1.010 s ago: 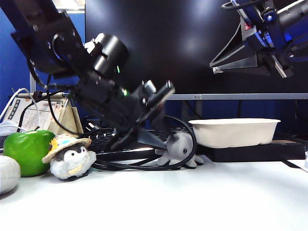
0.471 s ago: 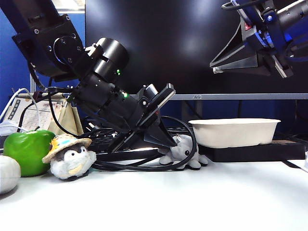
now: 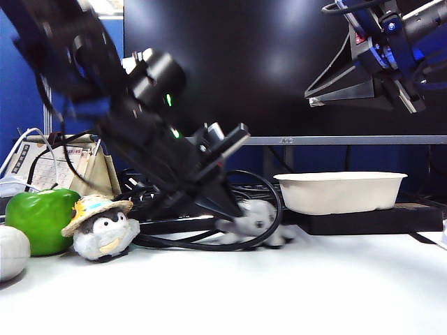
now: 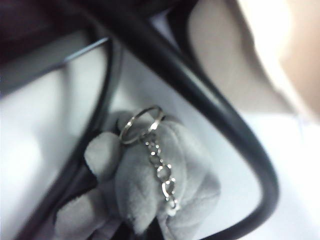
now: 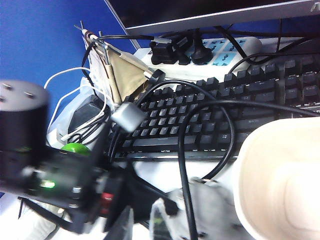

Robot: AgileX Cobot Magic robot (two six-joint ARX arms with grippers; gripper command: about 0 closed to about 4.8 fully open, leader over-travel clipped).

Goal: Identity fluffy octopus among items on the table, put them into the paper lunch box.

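Change since a second ago: left arm has tipped lower and reads blurred in the exterior view; the plush is still low on the table, dragged a little toward 9 o'clock.
Left gripper [image 3: 234, 213]: at centre of the exterior view, pointing down toward 4 o'clock, jaws drawn in tight on the fluffy octopus [image 3: 253, 222].
Fluffy octopus, look: light-grey plush, rounded body, stubby pale tentacles; the left wrist view shows its nap and a small metal ring and ball chain [image 4: 161, 172] lying across it.
Fluffy octopus, place: on the table [image 3: 293, 293], inside a loop of black cable [image 3: 269, 223], at 9 o'clock of the paper lunch box [image 3: 341, 192], outside it.
Paper lunch box: off-white, shallow, rolled rim, on a dark slab, unchanged.
Right gripper [image 3: 314, 98]: high at 1 o'clock, well apart from everything, as before; its jaws are slightly apart.
Bystanders: penguin plush [image 3: 101, 229] in straw hat and green pepper [image 3: 40, 218] at 8 o'clock, unmoved.
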